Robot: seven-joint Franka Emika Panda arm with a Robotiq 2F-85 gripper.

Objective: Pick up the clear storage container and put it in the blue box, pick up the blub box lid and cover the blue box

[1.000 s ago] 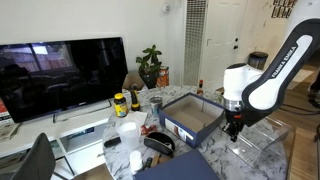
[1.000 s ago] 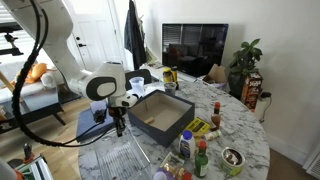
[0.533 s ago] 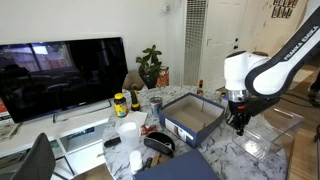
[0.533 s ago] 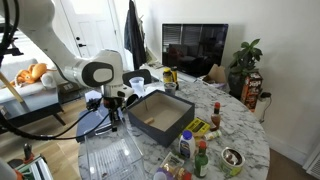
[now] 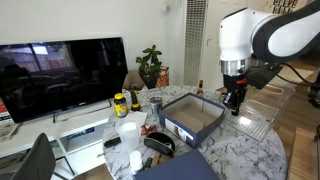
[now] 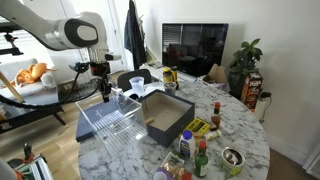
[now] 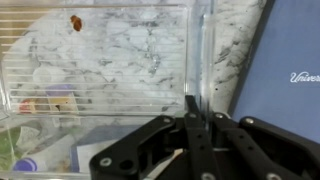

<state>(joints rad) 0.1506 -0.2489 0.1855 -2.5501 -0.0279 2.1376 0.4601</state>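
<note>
The round white marble bench (image 6: 238, 128) carries everything. On it the open blue rectangular box (image 5: 186, 129) stands nearly empty, with its floor free to take the load. Next in size is the clear plastic storage container (image 6: 115, 124). It hangs off the bench just beside the box, on the side away from the bottles, and is not yet over the opening. The flat blue box lid (image 7: 292, 55) lies under and beside it, as the wrist view shows.

The black hand (image 7: 190, 104) is pressed together on one thin wall of the container, a finger on each side, so the tub dangles from one edge and looks a little tilted in both exterior views.

To do this step well, I judge the carry should be slow and high enough for the container's lowest corner to pass over the near rim of the box. The tub should then be squared with the walls before it is lowered, since the fit looks close. A one-wall pinch invites swinging or slipping, so sudden turns are best avoided.

White letters on the lid read "Univer", cut off by the frame edge. The labels on the small sauce bottles (image 6: 196, 150) are too small to read.
</note>
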